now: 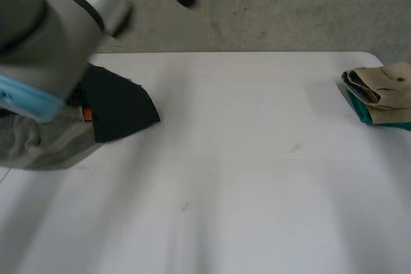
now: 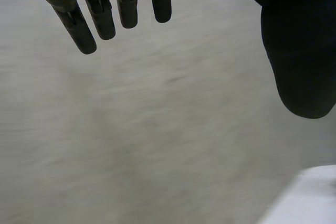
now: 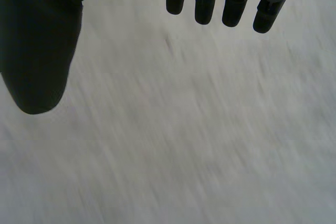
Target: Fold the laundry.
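A: Head view: laundry pile [image 1: 83, 139] at the worktop's [image 1: 257, 178] left edge, black cloth [image 1: 119, 110] partly on grey cloth [image 1: 38, 149]; soft, limp, probably light. Grip a black corner. Left arm [image 1: 45, 36] overhangs it; 1 folded stack [image 1: 382, 91] sits well apart.
B: Left wrist view: left robot hand [image 2: 299, 51] spread, empty.
A: Right wrist view: right robot hand [image 3: 37, 40] fingers straight, empty.

Soft, even light, white table [image 1: 257, 178] bright, black fingers [image 2: 100, 19] dark against pale grey floor [image 2: 157, 129]
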